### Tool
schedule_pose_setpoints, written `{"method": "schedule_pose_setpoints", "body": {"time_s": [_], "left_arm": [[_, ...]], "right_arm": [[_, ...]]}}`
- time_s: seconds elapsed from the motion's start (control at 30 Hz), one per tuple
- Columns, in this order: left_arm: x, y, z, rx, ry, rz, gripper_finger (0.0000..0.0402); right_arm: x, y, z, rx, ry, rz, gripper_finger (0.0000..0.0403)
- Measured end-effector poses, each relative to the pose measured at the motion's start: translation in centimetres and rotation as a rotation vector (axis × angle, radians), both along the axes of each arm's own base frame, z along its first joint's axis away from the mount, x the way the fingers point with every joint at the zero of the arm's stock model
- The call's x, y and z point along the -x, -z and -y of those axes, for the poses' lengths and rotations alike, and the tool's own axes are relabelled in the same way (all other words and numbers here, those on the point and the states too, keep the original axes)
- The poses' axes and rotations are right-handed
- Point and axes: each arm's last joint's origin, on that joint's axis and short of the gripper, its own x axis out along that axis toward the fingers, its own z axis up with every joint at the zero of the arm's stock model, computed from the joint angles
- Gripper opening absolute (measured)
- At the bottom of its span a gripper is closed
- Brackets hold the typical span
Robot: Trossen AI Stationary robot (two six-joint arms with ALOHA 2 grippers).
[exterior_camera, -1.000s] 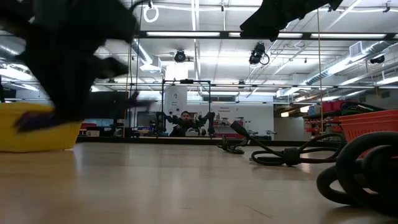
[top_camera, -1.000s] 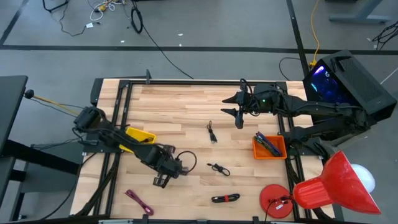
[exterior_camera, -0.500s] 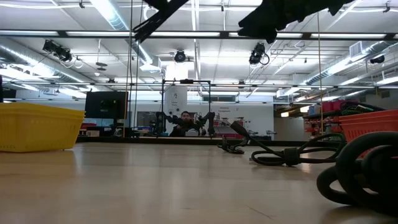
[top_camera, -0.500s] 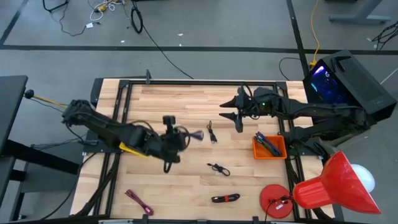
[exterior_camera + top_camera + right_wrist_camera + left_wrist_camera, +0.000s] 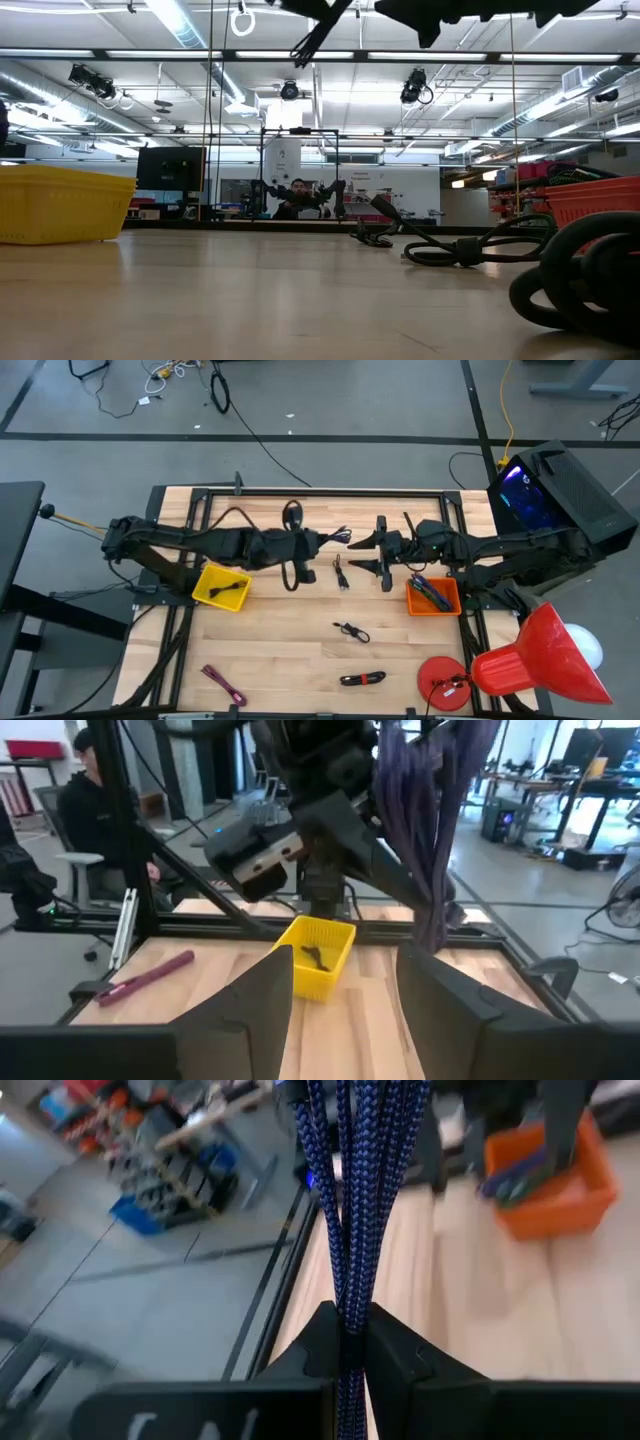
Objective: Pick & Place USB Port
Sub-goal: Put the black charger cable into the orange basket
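Note:
My left gripper (image 5: 318, 543) reaches from the table's left to above its far middle, shut on a bundle of blue-purple braided cable (image 5: 336, 538). The bundle fills the left wrist view (image 5: 350, 1190) and stands in front of the right wrist camera (image 5: 432, 830). My right gripper (image 5: 363, 553) faces it from the right, open, its fingers (image 5: 262, 995) a short way from the bundle's free end. In the low view the cable (image 5: 320, 30) is high above the tabletop. My left gripper pinches the cable bundle (image 5: 347, 1330) between its two fingers, which hold several strands side by side. The fingers (image 5: 395, 1355) lie along the strands, reaching about level from the table's left. The bundle is lifted clear and sticks out beyond the fingertips toward the right gripper.
A yellow bin (image 5: 222, 586) holding a black cable sits at the left, and an orange bin (image 5: 433, 596) with cables at the right. Loose cables lie on the wood: black ones (image 5: 341, 572) (image 5: 350, 631), a red-black one (image 5: 362, 679) and a magenta one (image 5: 222, 683). A red disc (image 5: 445, 680) is at the near right.
My left gripper has risen from low over the table's near middle. It has swung toward the far edge and the right, carrying the cable bundle up close to the right gripper. My right gripper has shifted slightly toward the near edge, staying open.

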Motion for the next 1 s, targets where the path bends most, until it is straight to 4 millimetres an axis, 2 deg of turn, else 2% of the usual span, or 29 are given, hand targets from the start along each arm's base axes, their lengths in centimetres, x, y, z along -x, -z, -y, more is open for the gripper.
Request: {"method": "schedule_pose_setpoints", "body": {"time_s": [0.27, 0.7, 0.83, 0.93, 1.0], "left_arm": [[-1.5, -0.8, -1.0, 0.037, 0.140, 0.148, 0.0027], [-4.1, 1.5, -0.7, 0.070, 0.227, 0.146, 0.0027], [-4.4, 1.4, -0.5, 0.083, 0.277, 0.177, 0.0027], [-4.7, 1.7, -0.5, 0.083, 0.275, 0.179, 0.0027], [-4.7, 1.7, -0.5, 0.082, 0.272, 0.177, 0.0027]], "right_arm": [[0.0, -0.4, -0.5, 0.029, 0.050, 0.044, 0.0180], [0.0, -0.8, -0.1, 0.079, 0.163, 0.076, 0.0180], [0.0, -1.0, -0.1, 0.096, 0.169, 0.104, 0.0179], [0.0, -1.0, -0.1, 0.126, 0.169, 0.096, 0.0158], [0.0, -0.9, -0.2, 0.134, 0.164, 0.089, 0.0118]]}}
